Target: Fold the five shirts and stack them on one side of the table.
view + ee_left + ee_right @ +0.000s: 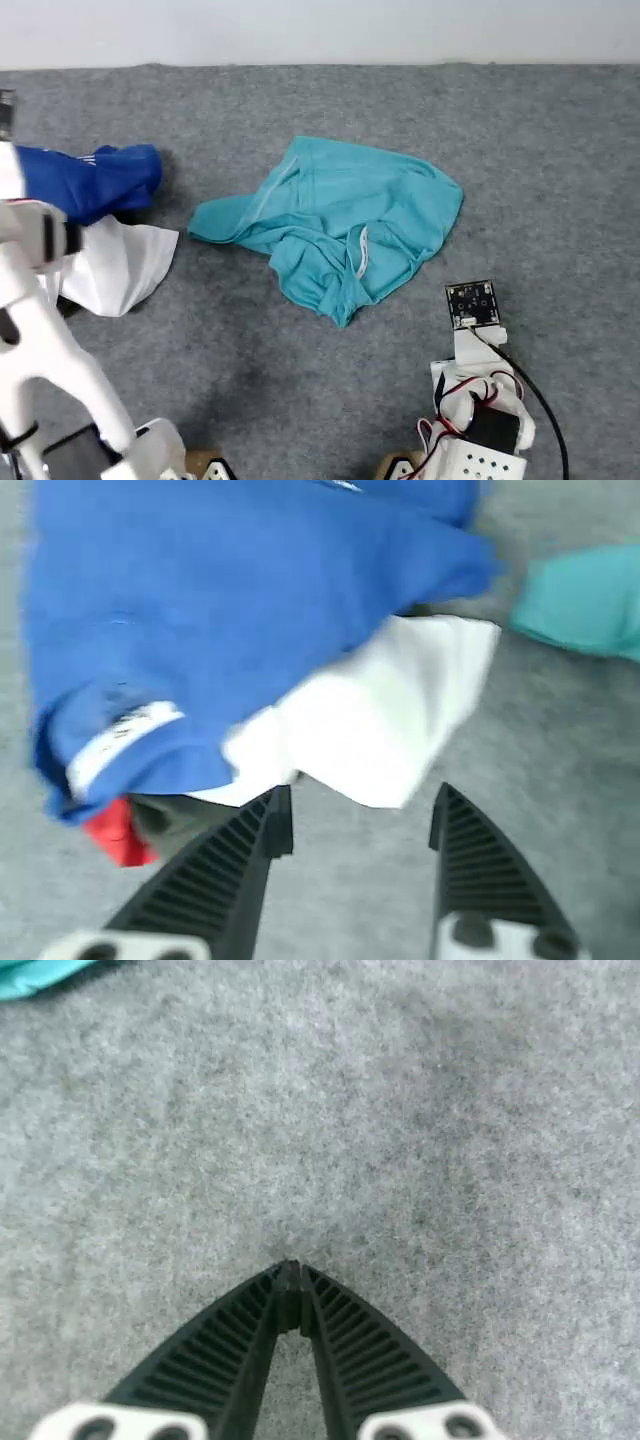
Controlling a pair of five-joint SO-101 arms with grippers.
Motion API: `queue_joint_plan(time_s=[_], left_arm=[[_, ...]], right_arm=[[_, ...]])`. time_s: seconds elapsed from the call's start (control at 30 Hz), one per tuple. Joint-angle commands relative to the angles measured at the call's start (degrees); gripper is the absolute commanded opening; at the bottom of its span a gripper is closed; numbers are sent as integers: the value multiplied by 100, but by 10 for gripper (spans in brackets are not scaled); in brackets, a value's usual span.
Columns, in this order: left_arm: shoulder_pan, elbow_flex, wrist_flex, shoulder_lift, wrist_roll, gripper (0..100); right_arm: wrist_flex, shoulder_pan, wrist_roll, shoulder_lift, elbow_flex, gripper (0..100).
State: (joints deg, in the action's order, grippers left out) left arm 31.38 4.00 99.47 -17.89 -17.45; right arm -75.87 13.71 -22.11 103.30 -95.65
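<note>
Left wrist view: the left gripper [362, 800] has its two black fingers spread wide apart, with nothing between them. Just past the fingertips lies a crumpled white cloth shirt [380, 720] on the grey fuzzy table cover [560, 780]. A bright blue cloth shirt [230, 610] lies partly on top of the white one, farther out from the gripper. A small red bit of cloth [120, 835] peeks out from under the blue shirt, near one finger. Off past the other finger, well away, is the edge of a teal cloth shirt [585, 600].

Right wrist view: the right gripper [295, 1300] has its fingers pressed together and holds nothing. The grey cover is under it and all around it. A corner of the teal shirt sits far ahead of the fingertips.

High view: the teal shirt lies rumpled, not folded, between the two arms and just beside the blue and white pile.
</note>
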Motion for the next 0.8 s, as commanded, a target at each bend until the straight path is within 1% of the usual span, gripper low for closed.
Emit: queue_joint_plan(time_s=[0.0,0.2,0.27,0.33,0.4,0.43,0.57,0.77], left_arm=[[-527,-295,105,-466,633,228],[-1512,-681,97,-668,1486,218],[-1908,-778,97,-651,1811,175],[-2286,-910,-62,-651,2022,107],[-2629,-1033,-290,-686,2110,32],[-2787,-1059,-343,-686,2110,10],[-3226,-1077,-220,-695,2119,14],[-3305,-1077,-53,-695,2101,14]], right_arm=[[84,-31,53,57,-79,9],[84,-31,53,57,-79,9],[84,-31,53,57,-79,9],[84,-31,53,57,-79,9],[84,-31,53,57,-79,9],[84,-31,53,57,-79,9],[84,-48,62,57,-79,9],[84,-48,62,57,-79,9]])
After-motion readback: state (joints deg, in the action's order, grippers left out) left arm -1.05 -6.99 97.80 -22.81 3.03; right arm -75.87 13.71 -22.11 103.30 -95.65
